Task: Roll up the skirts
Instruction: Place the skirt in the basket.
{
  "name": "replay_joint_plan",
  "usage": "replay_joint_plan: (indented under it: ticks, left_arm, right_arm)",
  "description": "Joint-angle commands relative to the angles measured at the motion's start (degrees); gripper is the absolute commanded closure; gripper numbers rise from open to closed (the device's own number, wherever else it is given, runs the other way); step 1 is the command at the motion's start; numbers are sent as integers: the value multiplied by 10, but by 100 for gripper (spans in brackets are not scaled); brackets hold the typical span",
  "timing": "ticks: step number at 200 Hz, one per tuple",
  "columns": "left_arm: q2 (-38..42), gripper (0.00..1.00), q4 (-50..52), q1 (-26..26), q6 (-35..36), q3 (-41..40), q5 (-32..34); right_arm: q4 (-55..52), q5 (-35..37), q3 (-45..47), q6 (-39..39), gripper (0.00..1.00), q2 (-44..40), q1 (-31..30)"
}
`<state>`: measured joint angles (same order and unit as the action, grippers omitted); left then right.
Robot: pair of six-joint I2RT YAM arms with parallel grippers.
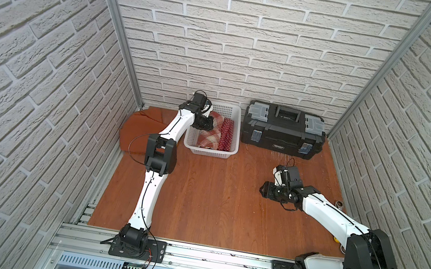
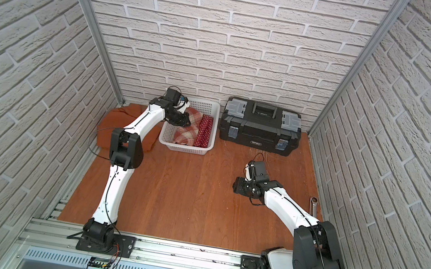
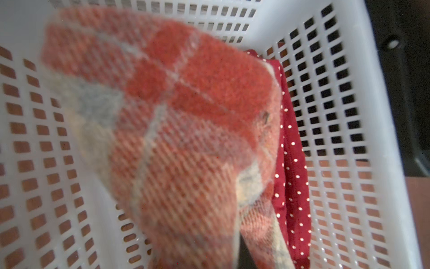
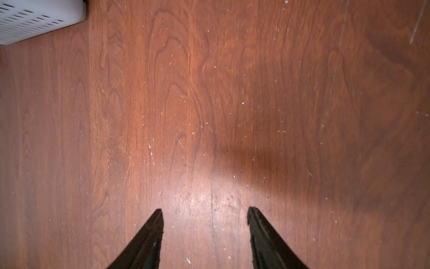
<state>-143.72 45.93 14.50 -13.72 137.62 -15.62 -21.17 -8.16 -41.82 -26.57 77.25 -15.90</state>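
Inside basket (image 1: 210,152), plaid roll (image 1: 208,137) lies lengthwise beside parallel polka-dot roll (image 1: 227,135)

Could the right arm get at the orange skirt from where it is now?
Probably not easily: the orange skirt lies in the far left corner, partly behind the left arm, with the basket between too. The right gripper hovers open over bare table across the workspace.
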Motion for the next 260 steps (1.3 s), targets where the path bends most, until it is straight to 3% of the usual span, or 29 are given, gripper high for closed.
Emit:
replay_joint_plan:
  ticks: [1,22,36,61,80,100,107,113,127,203,260]
  left_arm:
    - [-17,100,41,8,46,1,94]
    - [-29,100,44,12,73,0,149]
    - [-31,81,45,19,98,-2,187]
    - [-37,72,46,29,123,-3,226]
    - [-32,50,33,33,124,-17,241]
    - [-14,33,-1,44,143,-51,275]
    - [-7,18,-10,49,152,-62,282]
    - [-2,10,-17,52,153,-68,287]
    - [6,2,-25,57,158,-73,300]
    - [113,2,-144,91,194,-156,418]
    - [150,2,-124,96,189,-151,444]
  right_arm:
    - [20,-15,7,4,41,-3,1]
    - [21,-19,7,6,41,-4,2]
    - [22,-22,9,6,41,-6,2]
    - [27,-33,7,5,41,-4,2]
    - [28,-40,8,7,41,-8,2]
    - [30,-48,11,9,40,-17,2]
    - [30,-50,12,10,40,-19,2]
    - [31,-53,13,12,39,-21,2]
    - [33,-56,14,11,38,-26,1]
    - [38,-53,22,11,38,-36,1]
    - [41,-55,22,11,38,-38,-2]
